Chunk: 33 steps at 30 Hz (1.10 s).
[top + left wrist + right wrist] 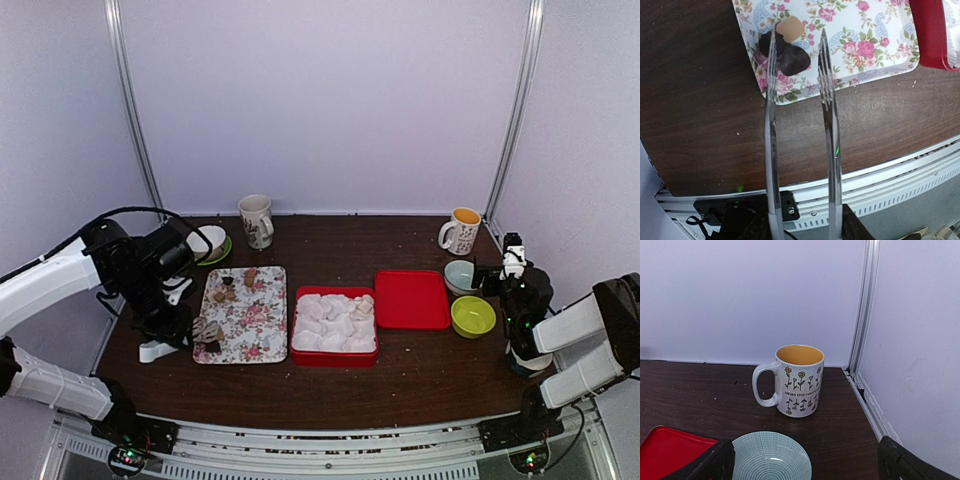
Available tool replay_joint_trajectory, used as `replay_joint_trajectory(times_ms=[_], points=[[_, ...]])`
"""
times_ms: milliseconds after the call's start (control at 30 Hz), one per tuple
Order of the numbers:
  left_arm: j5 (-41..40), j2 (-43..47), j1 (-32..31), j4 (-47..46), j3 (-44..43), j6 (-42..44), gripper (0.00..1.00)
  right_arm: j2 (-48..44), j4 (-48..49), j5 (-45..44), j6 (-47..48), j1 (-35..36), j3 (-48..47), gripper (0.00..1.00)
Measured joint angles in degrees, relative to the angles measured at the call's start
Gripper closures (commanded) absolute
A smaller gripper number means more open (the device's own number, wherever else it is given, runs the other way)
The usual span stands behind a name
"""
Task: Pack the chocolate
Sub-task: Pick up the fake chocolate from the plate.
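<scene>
Seen from above, the left gripper [182, 325] leans over the near left corner of the floral tray [258, 318]. A few pieces of chocolate [210, 332] lie at that corner, and more sit at the tray's far end. Just right of the tray stands the red box [335, 357], lined with white paper [335, 322], and the red lid [411, 299] lies beside it. The right gripper [508, 265] hangs by the table's right edge, near a green bowl [473, 316] and a pale bowl [460, 275].

In the left wrist view, the left gripper [805, 227] is clamped on the handles of the metal tongs [831, 150], whose tines stand apart. The left tine crosses a dark piece of chocolate [792, 60] and a tan piece on the tray's corner [865, 45]. The right tine is clear of both. Whether the left tine touches them I cannot tell.

In the right wrist view, the right gripper [806, 450] is spread wide with nothing held. Beyond it are the pale bowl [771, 457], a flowered mug [797, 382] and a corner of the red lid [670, 450]
</scene>
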State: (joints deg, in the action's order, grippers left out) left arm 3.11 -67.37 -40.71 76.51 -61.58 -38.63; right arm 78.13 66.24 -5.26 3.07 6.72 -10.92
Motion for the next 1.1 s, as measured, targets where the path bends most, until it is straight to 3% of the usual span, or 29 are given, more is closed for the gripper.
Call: replay_joint_trajectory(times_ms=[1100], points=[[3.08,0.96,1.73,-3.58,5.99,-2.45,0.53,0.00,0.00,0.07,0.00,0.00,0.00,0.00]])
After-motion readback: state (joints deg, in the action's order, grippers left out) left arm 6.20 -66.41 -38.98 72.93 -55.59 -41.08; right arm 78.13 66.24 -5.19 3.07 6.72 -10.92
